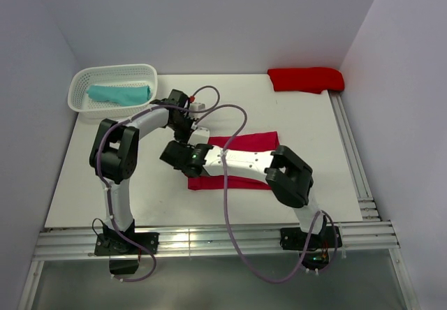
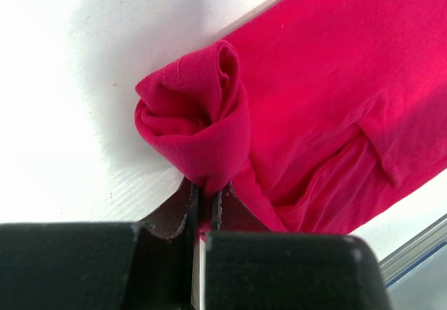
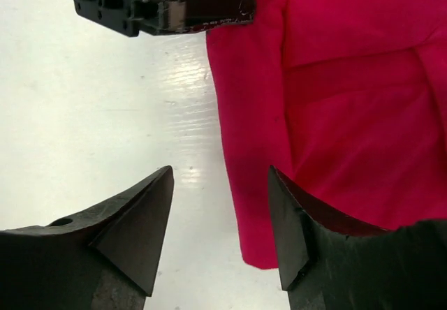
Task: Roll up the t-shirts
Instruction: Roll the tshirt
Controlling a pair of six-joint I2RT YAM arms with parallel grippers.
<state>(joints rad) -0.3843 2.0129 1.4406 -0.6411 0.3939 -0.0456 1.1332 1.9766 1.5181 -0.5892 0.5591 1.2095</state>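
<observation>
The raspberry-crimson t-shirt, a folded band near the middle of the table, has only a small loose curl at its left end. That curl may slump open or roll crooked, because the left gripper is clamped on just a thin fold of it while the right gripper hangs wide apart by the band's edge, holding nothing. The cloth looks soft, limp and creased; the scarlet t-shirt lies at the far right corner, the teal t-shirt in the basket at the far left corner

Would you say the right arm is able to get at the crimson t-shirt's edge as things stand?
Probably yes: the right gripper stands open at the edge of the crimson t-shirt, nothing between; the left gripper pinches its rolled corner.
</observation>
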